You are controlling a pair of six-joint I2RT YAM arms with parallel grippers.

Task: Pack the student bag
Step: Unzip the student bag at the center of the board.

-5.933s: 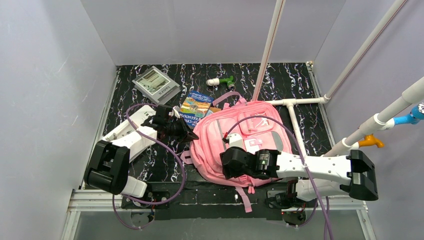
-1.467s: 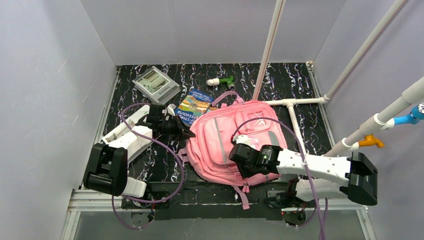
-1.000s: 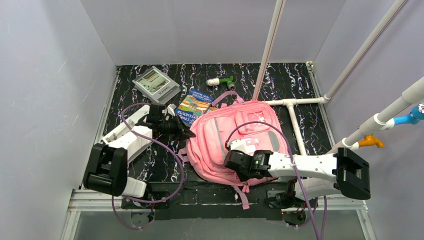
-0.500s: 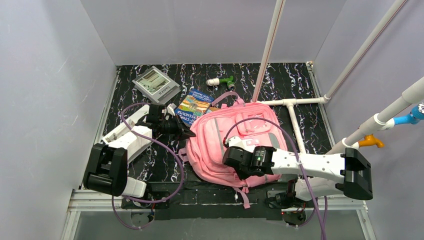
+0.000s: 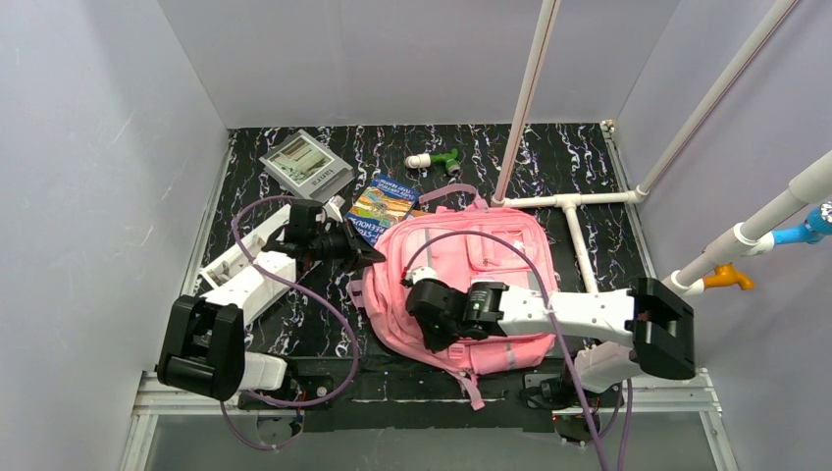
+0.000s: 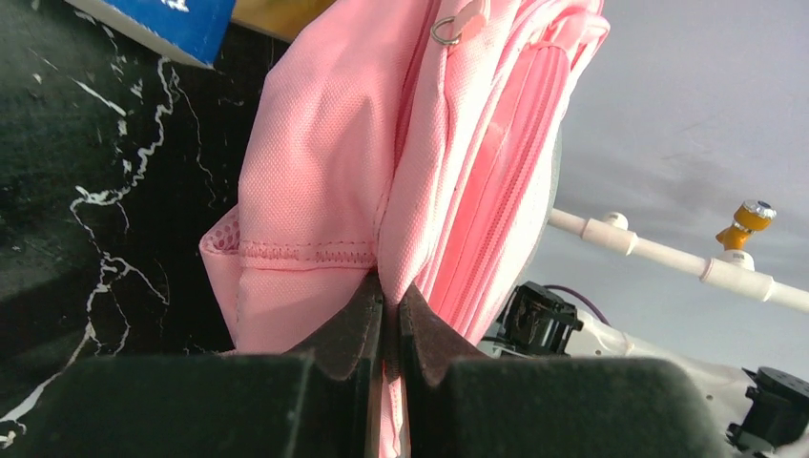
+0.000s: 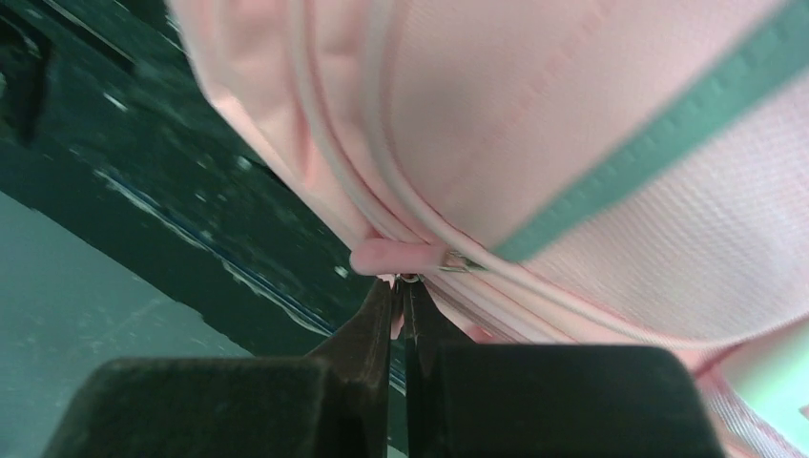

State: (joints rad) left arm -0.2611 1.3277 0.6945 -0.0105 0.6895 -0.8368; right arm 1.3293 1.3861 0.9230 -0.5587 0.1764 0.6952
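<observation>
Pink woven fabric forms the student bag [image 5: 491,250], a soft, rounded backpack with grey stripes and piped seams. It lies flat at the centre of the black, white-veined table top [image 5: 589,157], towards the near edge. The left gripper [image 6: 389,320] is clamped on a stitched fold at the bag's left edge, beside a mesh panel. The right gripper [image 7: 401,286], over the bag's near-left part, has its jaws pinched together on the small pink zip pull [image 7: 386,256] at its metal ring. A glossy blue paperback book [image 5: 381,206] lies at the bag's far-left corner. Farther back lie a grey square boxed device [image 5: 306,165] and a white-and-green cylindrical item [image 5: 435,159]. White plastic pipes [image 5: 569,202] run along the right.
</observation>
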